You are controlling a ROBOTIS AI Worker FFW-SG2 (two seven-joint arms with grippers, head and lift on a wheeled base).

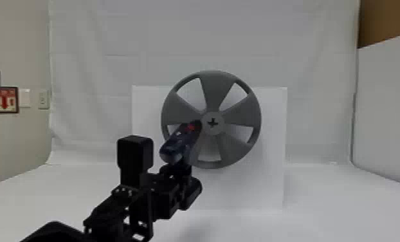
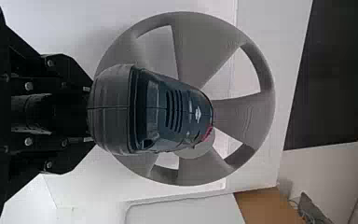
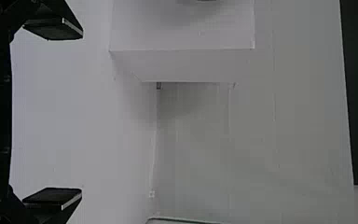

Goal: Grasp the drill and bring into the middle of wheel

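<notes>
My left gripper [image 1: 177,172] is shut on the lower part of the dark blue drill [image 1: 177,144], held up in front of the grey wheel [image 1: 213,80]. The drill's nose points to the wheel's hub, just left of the cross-shaped hole; whether they touch I cannot tell. Seen in the left wrist view, the left gripper [image 2: 86,112] holds the drill [image 2: 168,112], whose body covers part of the wheel [image 2: 256,116] and its hub. My right gripper [image 3: 56,114] stands open with nothing between its two flat fingers.
Behind the wheel stands a white panel [image 1: 273,144] on the white table [image 1: 337,206]. A white cloth [image 1: 321,80] hangs at the back. A white partition [image 1: 386,112] rises along the right side.
</notes>
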